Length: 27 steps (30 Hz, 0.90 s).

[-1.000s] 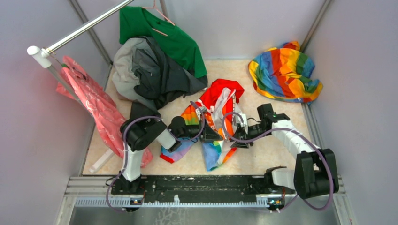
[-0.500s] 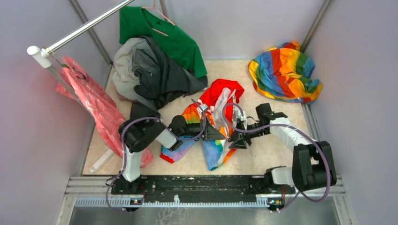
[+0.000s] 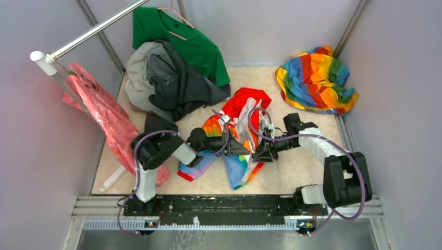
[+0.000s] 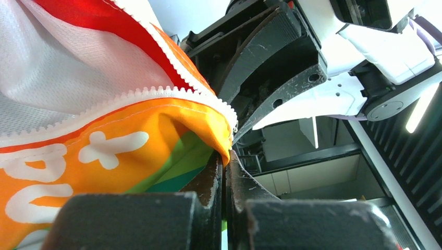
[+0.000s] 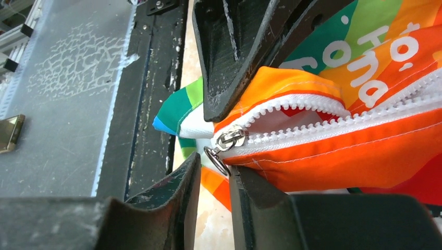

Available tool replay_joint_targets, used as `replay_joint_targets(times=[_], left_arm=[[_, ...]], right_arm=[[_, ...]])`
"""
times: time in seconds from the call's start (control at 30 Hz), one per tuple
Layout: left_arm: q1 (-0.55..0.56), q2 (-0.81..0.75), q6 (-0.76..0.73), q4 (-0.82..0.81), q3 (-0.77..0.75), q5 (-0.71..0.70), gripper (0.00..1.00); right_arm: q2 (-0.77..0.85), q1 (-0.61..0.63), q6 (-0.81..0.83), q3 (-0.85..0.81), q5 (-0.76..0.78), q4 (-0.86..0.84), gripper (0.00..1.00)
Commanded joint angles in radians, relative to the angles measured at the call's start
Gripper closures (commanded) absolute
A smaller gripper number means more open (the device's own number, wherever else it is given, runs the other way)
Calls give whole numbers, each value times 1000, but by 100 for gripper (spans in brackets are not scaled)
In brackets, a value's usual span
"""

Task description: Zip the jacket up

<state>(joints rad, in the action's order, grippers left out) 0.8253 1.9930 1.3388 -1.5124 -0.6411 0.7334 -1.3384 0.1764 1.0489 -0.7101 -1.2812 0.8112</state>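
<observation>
**State.** The left tool has its fingers together, clamped on the orange bottom corner of the jacket, just beside the end of the teeth. The jacket is crumpled mid-table between the two tools, with its red hood away from the arm bases. The right tool has its fingers a narrow gap apart. The ring of the slider hangs at the mouth of that gap; whether it is pinched cannot be told. The slider is seen at the bottom end of the track, so zipping is judged barely begun.

**Risks.**
- Left: only a small fold is held. Under a stronger pull the corner could slip out and the track would go slack.
- Middle: the tooth rows beyond the slider are parted and curved. Bunched cloth could be drawn in and cause a jam.
- Right: the ring is thin and loose. An off-centre closure could flick it aside and leave the slider unmoved.
- Both: the tools are nearly touching, so a small shift of either toward the other could cause a collision.

**Pose.** The left arm is stretched low to the right, with its tool pointing right. The right arm is reached away from its base and folded leftward. Its wrist is bent back toward the near edge, and its tool is aimed at the left tool.
</observation>
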Motion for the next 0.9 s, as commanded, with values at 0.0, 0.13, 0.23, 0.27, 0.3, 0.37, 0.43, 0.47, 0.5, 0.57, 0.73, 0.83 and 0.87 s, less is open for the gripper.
replay_joint_targets(times=[0.0, 0.13, 0.23, 0.27, 0.3, 0.37, 0.43, 0.47, 0.5, 0.57, 0.73, 0.83, 0.87], left_arm=[[10, -20, -47, -78, -9, 1, 100], [9, -26, -79, -48, -2, -6, 100], [9, -34, -105, -17, 1, -9, 100], [8, -36, -114, -5, 2, -10, 100], [8, -39, -124, 8, 4, -12, 100], [8, -49, -148, 42, 4, -18, 100], [7, -59, -176, 77, 6, -26, 100], [6, -64, -187, 93, 6, -31, 100], [6, -70, -197, 109, 7, -35, 100], [5, -80, -216, 138, 8, -44, 100], [3, -105, -266, 204, 5, -68, 100], [3, -119, -296, 244, 3, -81, 100], [3, -125, -306, 258, 0, -85, 100]], right_arm=[[-14, 10, 0, -56, -82, 15, 76], [-21, 9, 20, -69, -84, 49, 88], [-36, 9, 60, -87, -83, 97, 93], [-42, 9, 80, -95, -83, 121, 94], [-48, 9, 100, -103, -83, 145, 95], [-67, 9, 144, -123, -85, 204, 95], [-96, 9, 220, -147, -85, 287, 96], [-112, 9, 268, -157, -85, 331, 96], [-129, 9, 304, -168, -84, 370, 96], [-167, 9, 381, -191, -82, 449, 96], [-251, 9, 595, -231, -75, 649, 96], [-275, 9, 617, -243, -72, 686, 96], [-278, 9, 613, -244, -69, 686, 96]])
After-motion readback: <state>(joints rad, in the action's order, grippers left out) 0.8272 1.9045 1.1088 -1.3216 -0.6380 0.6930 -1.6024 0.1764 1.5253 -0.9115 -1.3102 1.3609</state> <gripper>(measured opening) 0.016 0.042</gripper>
